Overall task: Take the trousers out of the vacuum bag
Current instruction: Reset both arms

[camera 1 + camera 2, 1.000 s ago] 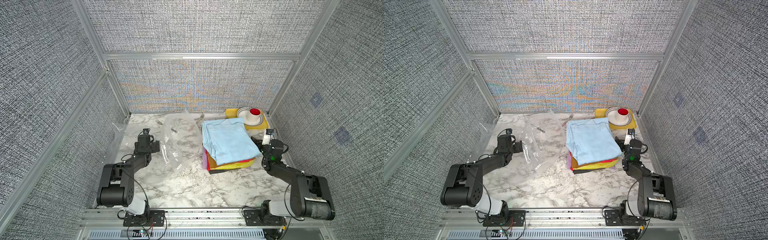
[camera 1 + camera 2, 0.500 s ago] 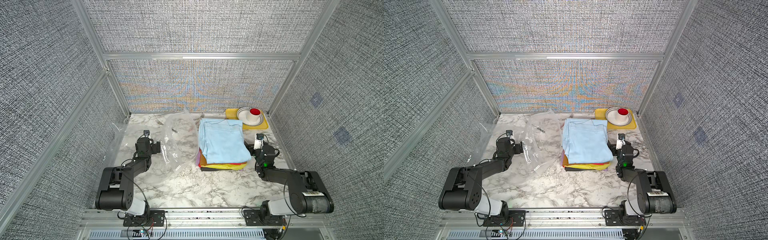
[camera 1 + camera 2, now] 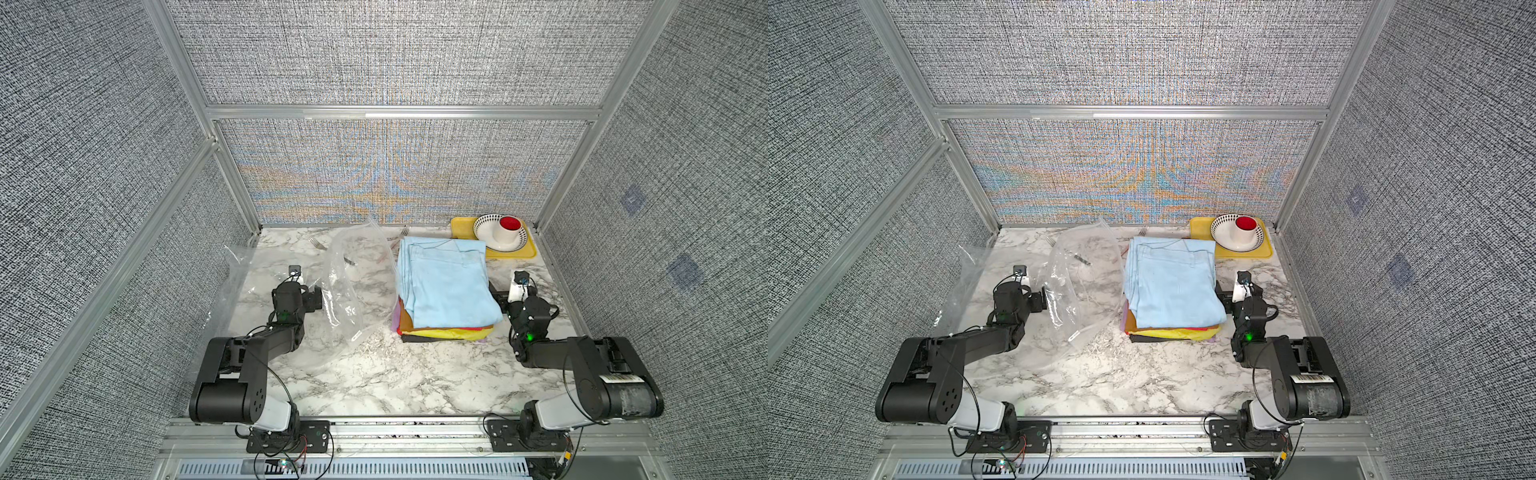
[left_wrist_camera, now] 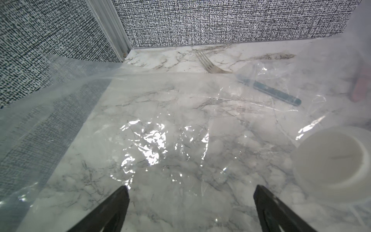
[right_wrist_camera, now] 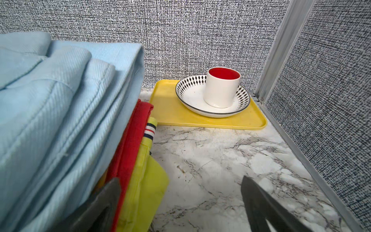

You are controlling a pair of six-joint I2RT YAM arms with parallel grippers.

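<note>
Now left tool [image 4: 188, 190] and right tool [image 5: 180, 180] gape above marble tabletop [image 3: 374, 374] between grey walls [image 3: 374, 54].

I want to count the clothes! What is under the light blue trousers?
Under the light blue trousers, edges of other trousers peek out: orange, yellow with a striped waistband, red, lilac, and dark grey at the bottom. Their middles are covered.

Open tabletop [image 3: 395, 382] before stacked trousers [image 3: 446, 291]
</note>
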